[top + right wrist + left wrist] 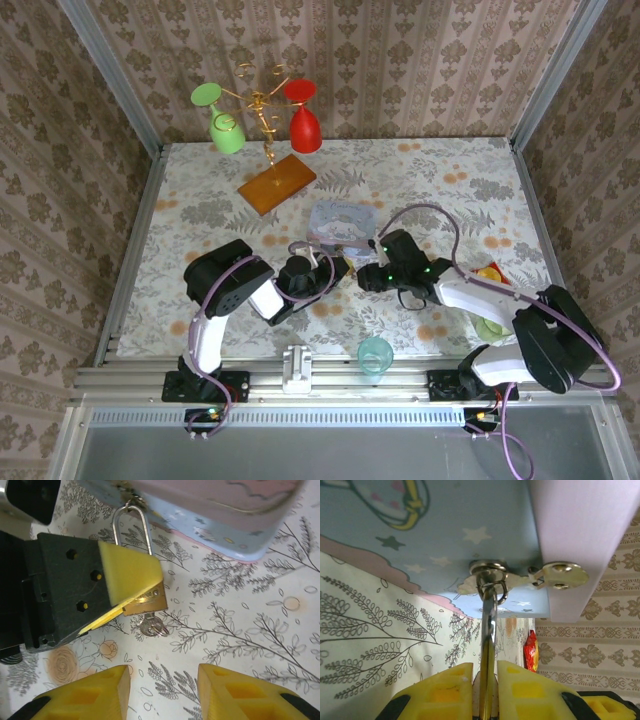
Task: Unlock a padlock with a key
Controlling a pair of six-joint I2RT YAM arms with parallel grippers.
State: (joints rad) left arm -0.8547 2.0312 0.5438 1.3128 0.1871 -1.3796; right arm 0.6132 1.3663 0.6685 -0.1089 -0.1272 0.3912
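- The left fingers (pixel 450 680) were clamped on the padlock (pixel 147 600), one pad on each flat side of its brass body.
- The padlock's shackle (pixel 132 522) ran up from those fingers to the hasp (pixel 555 575) on the tin box (pixel 235 535), and its long axis lay across them.
- The key (pixel 154 626) stuck out of the padlock's bottom face, apparently seated in the keyhole, its bow just above the counter (pixel 250 630).
- The right fingers (pixel 107 685) stood apart and held nothing.
- From the right fingers, the key's bow lay just ahead of the gap and a little toward the left pad, with its shaft pointing away from them.
- The right arm was the free one, so the turn likely fell to it: move forward, close on the bow, then roll the wrist about the shaft.
- The bow seemed to face the right wrist camera flat, so the pads would probably meet its edges; a slip looked possible.
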